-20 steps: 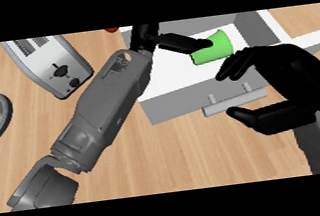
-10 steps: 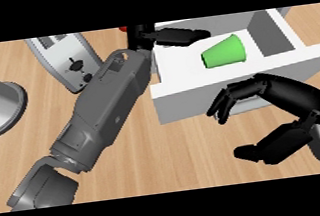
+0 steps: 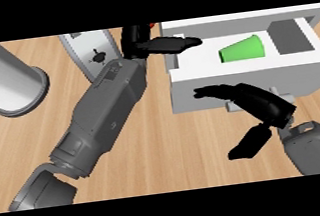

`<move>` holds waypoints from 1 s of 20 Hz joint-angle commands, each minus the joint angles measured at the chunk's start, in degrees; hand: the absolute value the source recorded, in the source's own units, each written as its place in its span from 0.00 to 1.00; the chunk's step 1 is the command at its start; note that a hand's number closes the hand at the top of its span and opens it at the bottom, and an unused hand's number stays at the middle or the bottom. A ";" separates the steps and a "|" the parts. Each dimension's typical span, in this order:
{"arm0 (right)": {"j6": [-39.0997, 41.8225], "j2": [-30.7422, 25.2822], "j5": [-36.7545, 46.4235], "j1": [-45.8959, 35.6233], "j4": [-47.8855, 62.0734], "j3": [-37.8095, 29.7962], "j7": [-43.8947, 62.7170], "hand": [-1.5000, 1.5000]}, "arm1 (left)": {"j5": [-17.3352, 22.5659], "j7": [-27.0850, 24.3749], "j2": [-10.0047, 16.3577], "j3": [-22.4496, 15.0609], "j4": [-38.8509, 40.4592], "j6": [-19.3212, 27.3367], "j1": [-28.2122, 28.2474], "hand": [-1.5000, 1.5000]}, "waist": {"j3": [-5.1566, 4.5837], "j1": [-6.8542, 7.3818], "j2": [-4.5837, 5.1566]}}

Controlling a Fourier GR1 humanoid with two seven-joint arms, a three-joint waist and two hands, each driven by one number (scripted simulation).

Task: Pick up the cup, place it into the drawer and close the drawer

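The fingers (image 3: 224,92) of my right hand (image 3: 267,110) are spread and gently curved, thumb well apart, holding nothing. They hang just in front of the front panel of the open white box-shaped drawer (image 3: 252,76). The bright green plastic cup (image 3: 243,49) lies on its side inside the drawer, so I judge only the closing is left.

To do it well, I should flatten these fingers against the middle of the panel and push squarely along the drawer's run, not at a corner, so it does not skew.

My left hand (image 3: 138,41) is at the drawer's left wall, its fingers (image 3: 174,44) straight and empty, pointing over the rim. It should lift clear before I push, or it may be caught.
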 commanded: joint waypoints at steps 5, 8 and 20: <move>-5.87 2.36 11.49 -8.83 28.83 2.73 -11.89 1.00 | 0.76 0.39 3.41 1.53 -4.21 -4.19 4.67 0.00 | 0.08 3.85 -0.08; -11.83 5.68 15.10 -11.26 38.94 3.06 -14.01 1.00 | 0.40 -1.07 4.28 0.85 -6.59 -5.73 9.38 0.00 | 0.12 5.36 0.06; -18.26 -0.17 9.30 -29.96 60.25 -12.89 -27.37 1.00 | 0.83 2.63 8.31 -0.62 -15.75 -9.50 17.56 0.00 | 0.28 9.36 0.71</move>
